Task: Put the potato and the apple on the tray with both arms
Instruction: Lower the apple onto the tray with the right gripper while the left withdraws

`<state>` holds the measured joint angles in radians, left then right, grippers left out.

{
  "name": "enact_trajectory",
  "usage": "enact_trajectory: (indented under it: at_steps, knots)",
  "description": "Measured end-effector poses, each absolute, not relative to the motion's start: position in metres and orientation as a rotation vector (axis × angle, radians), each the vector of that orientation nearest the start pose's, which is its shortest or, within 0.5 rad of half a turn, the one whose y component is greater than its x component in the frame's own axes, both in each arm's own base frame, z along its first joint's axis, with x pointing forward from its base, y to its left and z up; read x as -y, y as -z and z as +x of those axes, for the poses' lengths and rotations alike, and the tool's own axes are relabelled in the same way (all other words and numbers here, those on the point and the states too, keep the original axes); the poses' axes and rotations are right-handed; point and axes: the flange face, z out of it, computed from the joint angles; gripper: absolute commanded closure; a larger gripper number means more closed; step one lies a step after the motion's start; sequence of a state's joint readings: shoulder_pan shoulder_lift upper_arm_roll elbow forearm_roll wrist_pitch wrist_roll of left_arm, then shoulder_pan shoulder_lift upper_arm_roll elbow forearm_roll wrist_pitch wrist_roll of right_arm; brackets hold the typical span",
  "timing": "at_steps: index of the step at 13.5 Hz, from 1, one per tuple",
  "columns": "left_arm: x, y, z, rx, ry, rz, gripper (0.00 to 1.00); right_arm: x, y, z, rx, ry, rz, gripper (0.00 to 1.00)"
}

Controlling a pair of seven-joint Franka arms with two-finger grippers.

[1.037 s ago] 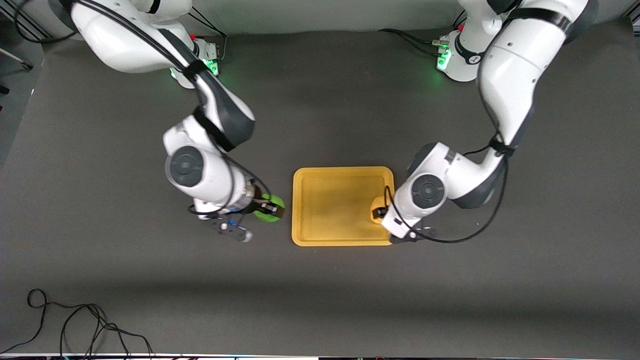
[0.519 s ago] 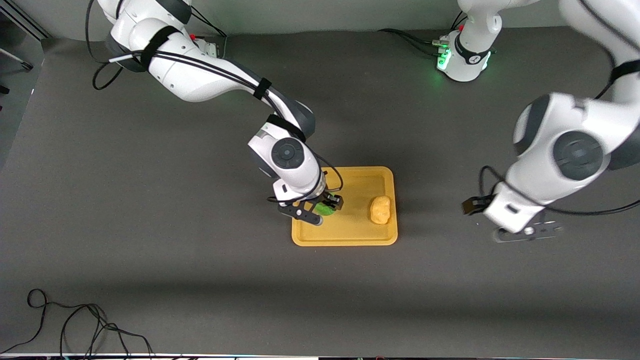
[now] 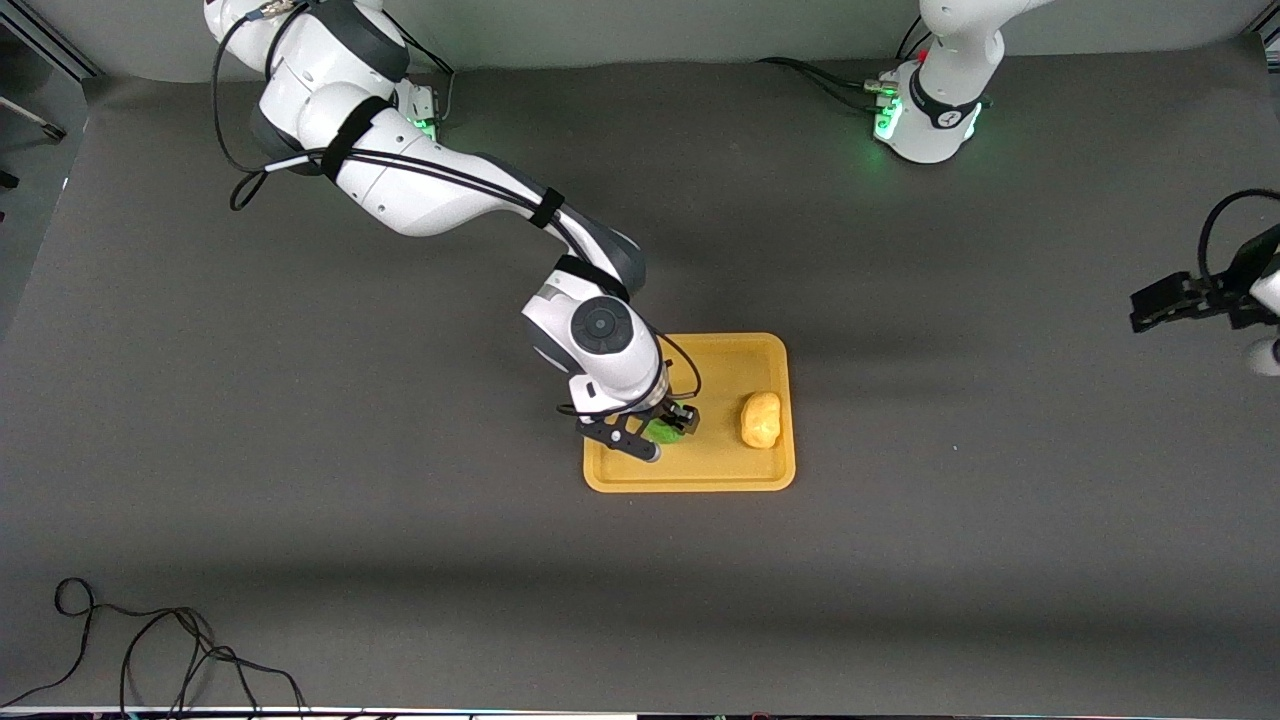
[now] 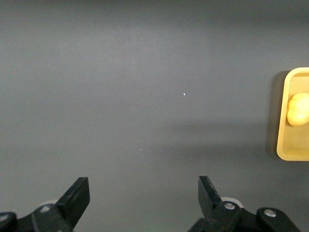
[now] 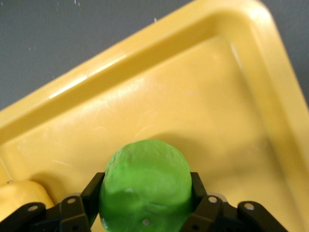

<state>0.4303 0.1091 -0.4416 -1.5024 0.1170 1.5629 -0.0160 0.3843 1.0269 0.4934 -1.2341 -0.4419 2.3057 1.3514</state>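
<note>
A: Front view: the right gripper (image 3: 668, 428) is down over the tray (image 3: 690, 479), clenched on the apple (image 3: 661, 431)! The potato (image 3: 761, 419) lies in the tray, toward the left arm's end.

B: Left wrist view: the left gripper (image 4: 144, 198), spread and empty, is over bare table (image 4: 145, 96), well apart from the tray (image 4: 282, 121).

A: Right wrist view: apple (image 5: 145, 186) between both fingers (image 5: 202, 200), above the tray floor (image 5: 193, 96).

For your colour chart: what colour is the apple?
Bright green apple; clearest in the right wrist view.
</note>
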Motion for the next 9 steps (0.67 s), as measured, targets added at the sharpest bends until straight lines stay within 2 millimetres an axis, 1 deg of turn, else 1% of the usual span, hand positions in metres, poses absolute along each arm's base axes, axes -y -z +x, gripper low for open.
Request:
enact_trajectory:
  at_steps: [2,3,4,5,6,7,8,9]
  knots:
    - [-0.020,-0.600,0.584,0.007,-0.045,-3.070,0.00,-0.512,-0.195,0.571,-0.639,0.045,-2.907,0.00]
    - [-0.020,-0.599,0.585,0.008,-0.042,-3.070,0.00,-0.512,-0.197,0.573,-0.641,0.054,-2.905,0.00]
    - [-0.021,-0.598,0.586,0.009,-0.036,-3.071,0.00,-0.509,-0.204,0.579,-0.653,0.061,-2.903,0.00]
    - [-0.023,-0.597,0.587,0.012,-0.034,-3.072,0.00,-0.503,-0.214,0.586,-0.674,0.056,-2.910,0.00]
    - [-0.025,-0.595,0.587,0.017,-0.038,-3.072,0.00,-0.495,-0.234,0.594,-0.695,0.040,-2.915,0.00]
    - [-0.027,-0.595,0.588,0.022,-0.040,-3.071,0.00,-0.483,-0.262,0.602,-0.691,0.026,-2.924,0.00]
    - [-0.028,-0.595,0.588,0.025,-0.039,-3.070,0.00,-0.466,-0.296,0.610,-0.629,0.017,-2.961,0.00]
    - [-0.028,-0.596,0.587,0.027,-0.036,-3.069,0.00,-0.447,-0.331,0.615,-0.515,0.016,-3.020,0.00]
